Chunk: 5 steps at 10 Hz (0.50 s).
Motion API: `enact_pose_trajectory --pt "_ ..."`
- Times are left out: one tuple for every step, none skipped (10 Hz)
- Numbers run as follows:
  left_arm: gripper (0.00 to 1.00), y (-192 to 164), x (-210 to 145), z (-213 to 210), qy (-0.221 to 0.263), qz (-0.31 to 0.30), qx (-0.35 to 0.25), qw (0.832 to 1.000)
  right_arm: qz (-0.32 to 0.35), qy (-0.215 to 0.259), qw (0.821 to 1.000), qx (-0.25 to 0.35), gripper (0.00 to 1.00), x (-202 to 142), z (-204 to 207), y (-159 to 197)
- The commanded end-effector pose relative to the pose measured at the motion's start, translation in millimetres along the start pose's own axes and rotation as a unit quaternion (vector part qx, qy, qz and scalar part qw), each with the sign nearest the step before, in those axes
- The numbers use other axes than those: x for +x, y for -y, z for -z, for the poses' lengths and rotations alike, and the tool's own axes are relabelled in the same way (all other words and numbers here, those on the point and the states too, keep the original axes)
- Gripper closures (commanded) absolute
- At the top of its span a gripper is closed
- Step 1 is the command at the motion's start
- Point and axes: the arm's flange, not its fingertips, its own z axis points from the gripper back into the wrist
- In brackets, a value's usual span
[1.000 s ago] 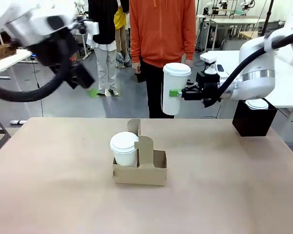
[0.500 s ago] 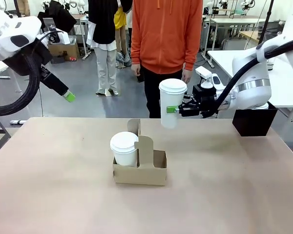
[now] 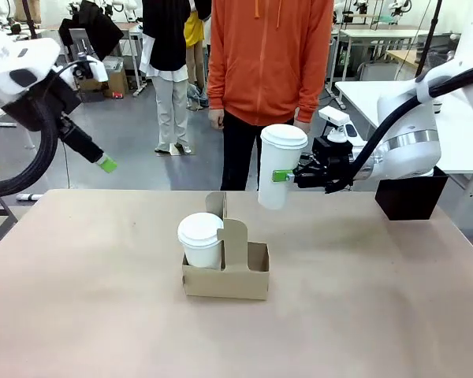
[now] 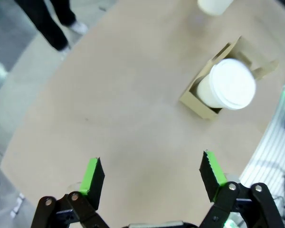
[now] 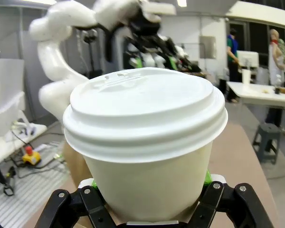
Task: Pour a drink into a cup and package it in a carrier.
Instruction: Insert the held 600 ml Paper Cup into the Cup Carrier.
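Cup (image 3: 278,168), plain, no print, clamped in right tool (image 3: 288,175) beyond carrier (image 3: 225,272); left tool (image 4: 152,176) spread wide.

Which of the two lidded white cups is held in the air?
The tall cup, gripped by the right gripper above the table; the shorter cup sits in the carrier.

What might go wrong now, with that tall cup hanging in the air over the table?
The right gripper holds the tall cup by its side, above the table and beyond the carrier. It might slip or tip.

One carrier slot already holds a lidded cup. Lowering could knock that cup or the upright handle.

A squeeze might buckle the paper wall.
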Motion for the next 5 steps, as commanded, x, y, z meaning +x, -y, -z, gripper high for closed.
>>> enact_pose_trajectory --pt "0.0 -19.0 -14.6 15.9 0.037 0.039 -0.034 0.998 0.028 0.019 0.998 0.053 0.2 5.8 7.8 -14.2" --pt "0.0 -28.7 -18.6 23.6 0.049 0.051 -0.028 0.997 0.032 0.008 0.998 0.058 0.2 1.0 20.1 -17.5" --pt "0.0 -39.4 -23.9 31.9 0.066 0.061 -0.017 0.996 0.039 0.003 0.997 0.066 0.2 -4.4 30.5 -21.7" --pt "0.0 -48.5 -26.6 40.1 0.082 0.079 -0.001 0.994 0.046 -0.004 0.997 0.068 0.2 -12.6 40.7 -24.2" --pt "0.0 -56.1 -30.8 45.1 0.095 0.09 0.012 0.991 0.054 -0.012 0.996 0.072 0.2 -20.9 50.8 -27.5"
